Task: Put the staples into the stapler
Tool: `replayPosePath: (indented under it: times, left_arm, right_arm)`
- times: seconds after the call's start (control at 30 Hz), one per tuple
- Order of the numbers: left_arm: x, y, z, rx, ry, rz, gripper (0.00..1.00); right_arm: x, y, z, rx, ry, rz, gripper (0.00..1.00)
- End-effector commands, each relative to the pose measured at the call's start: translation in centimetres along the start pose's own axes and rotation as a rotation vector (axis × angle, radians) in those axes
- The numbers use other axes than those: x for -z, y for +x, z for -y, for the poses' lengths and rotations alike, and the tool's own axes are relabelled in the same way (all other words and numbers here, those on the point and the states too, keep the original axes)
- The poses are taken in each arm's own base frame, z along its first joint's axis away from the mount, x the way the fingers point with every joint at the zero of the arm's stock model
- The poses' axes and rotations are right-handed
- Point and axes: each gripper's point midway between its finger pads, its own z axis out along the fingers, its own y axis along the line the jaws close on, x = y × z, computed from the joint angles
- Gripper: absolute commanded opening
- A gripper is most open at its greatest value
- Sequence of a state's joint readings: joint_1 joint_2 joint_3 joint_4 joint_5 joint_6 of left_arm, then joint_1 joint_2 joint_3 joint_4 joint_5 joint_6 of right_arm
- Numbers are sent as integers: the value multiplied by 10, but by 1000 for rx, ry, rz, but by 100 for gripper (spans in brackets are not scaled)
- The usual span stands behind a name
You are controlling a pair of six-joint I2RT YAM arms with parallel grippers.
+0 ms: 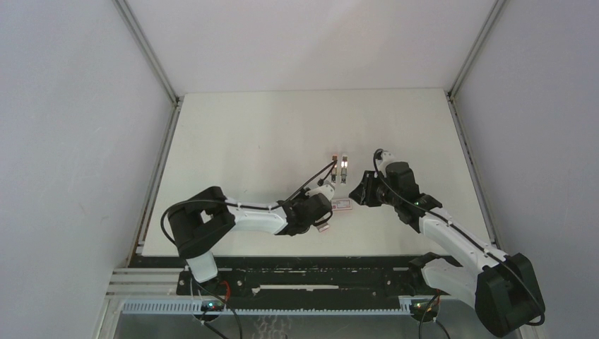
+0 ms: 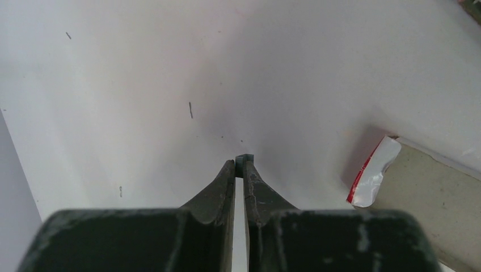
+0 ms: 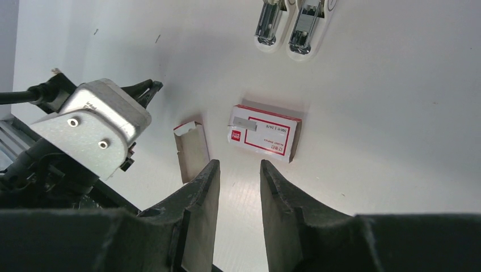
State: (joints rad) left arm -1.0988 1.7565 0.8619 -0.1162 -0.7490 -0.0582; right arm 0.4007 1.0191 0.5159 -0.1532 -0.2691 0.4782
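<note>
Pinching: left gripper (image 2: 239, 165) almost closed, staples (image 2: 244, 158) nipped as a short silvery piece at its very tips
Idle claw: right gripper (image 3: 239, 165) part open, holding nothing
Box: carton (image 3: 266, 135) at 12 o'clock just beyond right tips, grey strip (image 3: 245, 123) lying on it
Beside: cardboard piece (image 3: 192, 150) at 9 o'clock of carton
Beyond: staplers (image 3: 266, 25) at 12 o'clock, close together

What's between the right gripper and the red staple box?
Nothing. In the right wrist view the table is bare from the right gripper to the staple box. The loose cardboard piece lies off to the side.
</note>
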Motion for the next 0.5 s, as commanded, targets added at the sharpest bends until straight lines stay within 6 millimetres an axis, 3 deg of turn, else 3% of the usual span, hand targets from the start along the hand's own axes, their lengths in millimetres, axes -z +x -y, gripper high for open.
replayPosePath:
  times: [0.0, 0.2, 0.47]
  left_arm:
    - [-3, -16, 2, -12, 0, 12, 13]
    - [-6, -11, 11, -51, 15, -13, 13]
    - [-1, -12, 32, -56, 99, -14, 27]
  right_arm:
    - [2, -10, -4, 25, -25, 41, 32]
    - [3, -10, -3, 21, -24, 42, 32]
    - [4, -12, -2, 17, -28, 47, 32]
